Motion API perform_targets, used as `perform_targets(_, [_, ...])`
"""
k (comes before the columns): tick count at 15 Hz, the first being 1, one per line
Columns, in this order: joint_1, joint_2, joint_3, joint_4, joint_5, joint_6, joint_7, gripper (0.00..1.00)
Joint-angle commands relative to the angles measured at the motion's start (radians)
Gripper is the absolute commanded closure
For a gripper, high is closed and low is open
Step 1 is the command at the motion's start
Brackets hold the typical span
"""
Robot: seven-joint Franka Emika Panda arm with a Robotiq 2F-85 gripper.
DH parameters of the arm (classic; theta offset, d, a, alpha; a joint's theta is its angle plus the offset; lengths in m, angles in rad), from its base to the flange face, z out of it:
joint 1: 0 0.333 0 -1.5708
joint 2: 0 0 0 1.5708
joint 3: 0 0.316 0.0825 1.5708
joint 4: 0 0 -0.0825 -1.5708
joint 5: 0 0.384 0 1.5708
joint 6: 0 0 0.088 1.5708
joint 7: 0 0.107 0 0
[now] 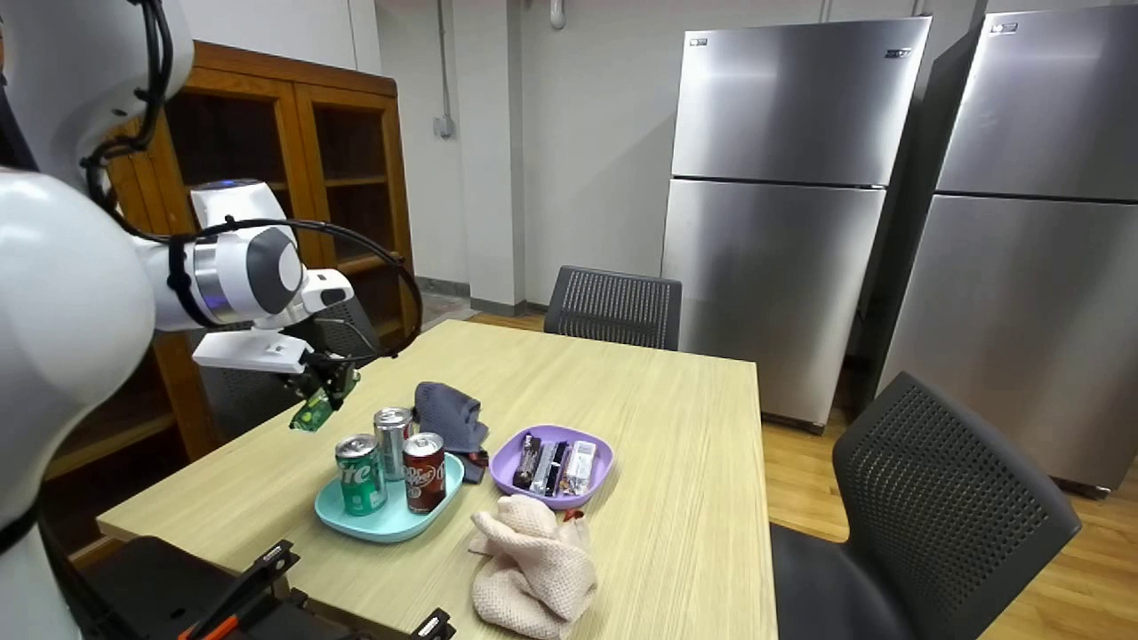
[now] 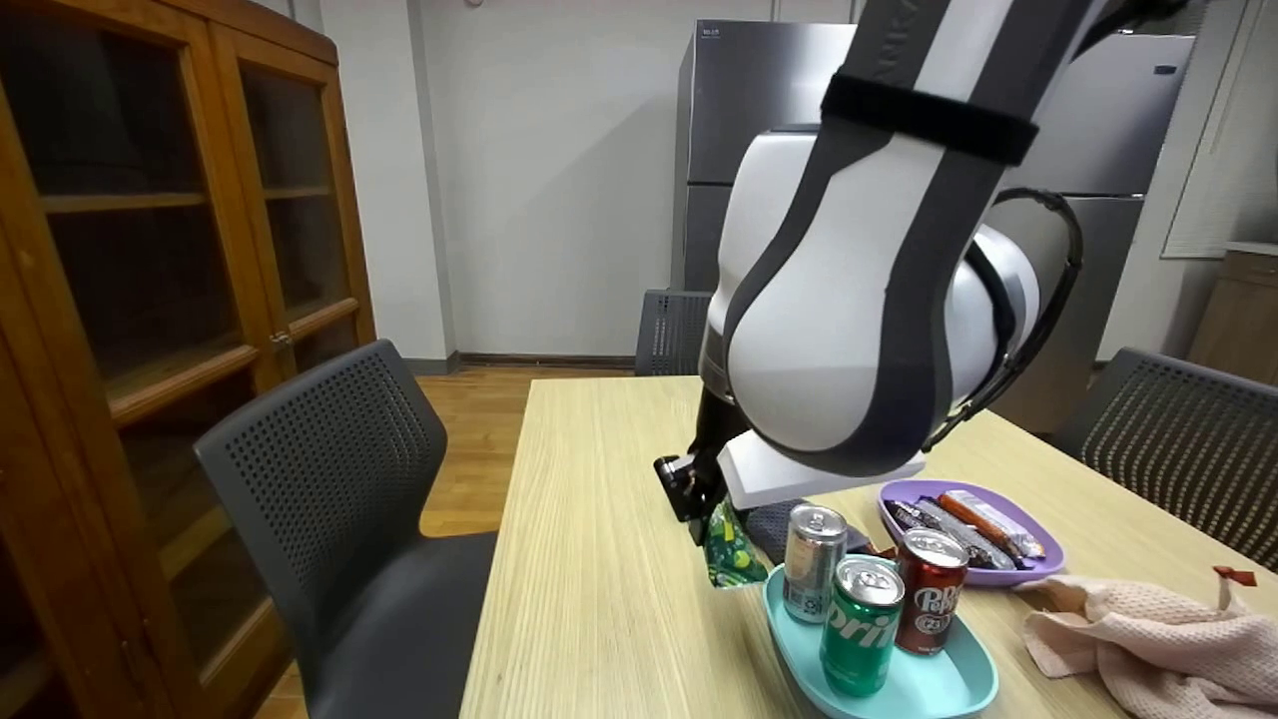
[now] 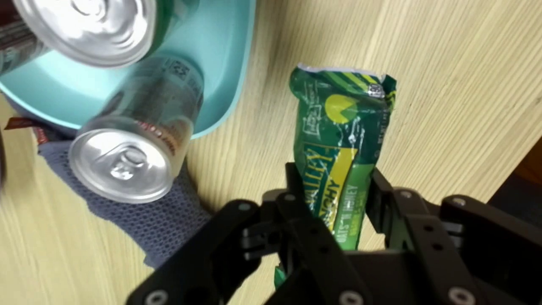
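My gripper is shut on a green wrapped granola bar, with a finger against each long edge. The bar's lower part is partly hidden by the fingers. In both exterior views the bar hangs tilted below the gripper, above the table and beside the teal tray. The tray also shows in the wrist view. On it stand a silver can, nearest the bar, a green can and a dark red can.
A dark grey cloth lies behind the tray. A purple tray holds several wrapped bars. A pale pink cloth lies near it. Chairs stand round the wooden table. A wooden cabinet and fridges stand beyond.
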Motion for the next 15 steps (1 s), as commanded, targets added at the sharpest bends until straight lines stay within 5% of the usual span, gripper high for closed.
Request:
perform_targets(1, [0.012, -0.076, -0.068, -0.014, -0.029, -0.067, -0.017, 0.87])
perform_targets(15, [-0.157, -0.174, -0.096, 0.001, 0.014, -0.188, -0.164, 0.87])
